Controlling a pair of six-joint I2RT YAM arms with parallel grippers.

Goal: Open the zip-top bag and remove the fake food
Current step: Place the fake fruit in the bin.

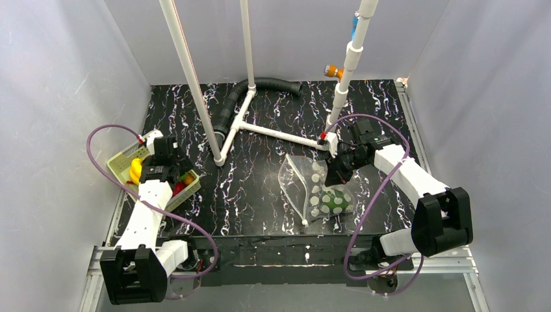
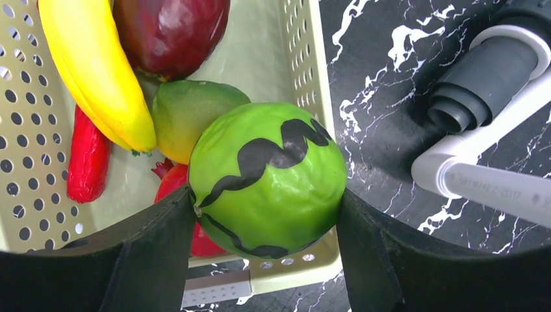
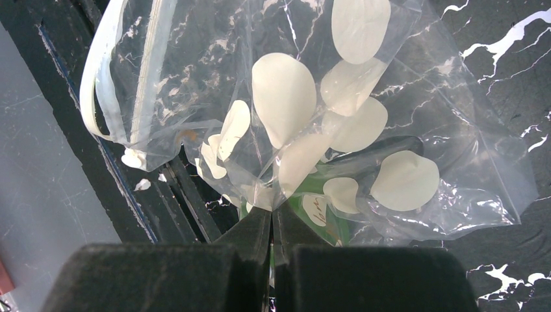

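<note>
Right pincer [image 3: 271, 218] is closed, pinching a fold of the zip-top bag [image 3: 286, 97]. The bag lies crumpled on the surface [image 1: 260, 188] with its white zip strip curling away at the mouth. A green piece [image 1: 336, 202] sits inside the bag just beyond the fingertips, but film, glare and pale dots blur it, and the fingers cut off its near part, so its shape cannot be told.

Well left of the bag, the left pincer [image 2: 265, 201] is opening around a green melon [image 2: 260, 162] with black wavy stripes, one finger on each side, over the near corner of a pale perforated basket [image 2: 305, 78]. The melon hides most of a red fruit [image 2: 172, 188]. Behind lie a yellow-green mango [image 2: 188, 110], a banana [image 2: 91, 71], a red chili [image 2: 88, 162] and a dark red fruit [image 2: 172, 29] cropped by the frame edge. From overhead the arm covers much of the basket.

The surface is black with white veins. Beyond the bag stand a white pipe frame [image 1: 273, 130] and, farther back, a black ribbed hose [image 1: 260, 88]. Plain grey walls [image 1: 58, 97] close the space in.
</note>
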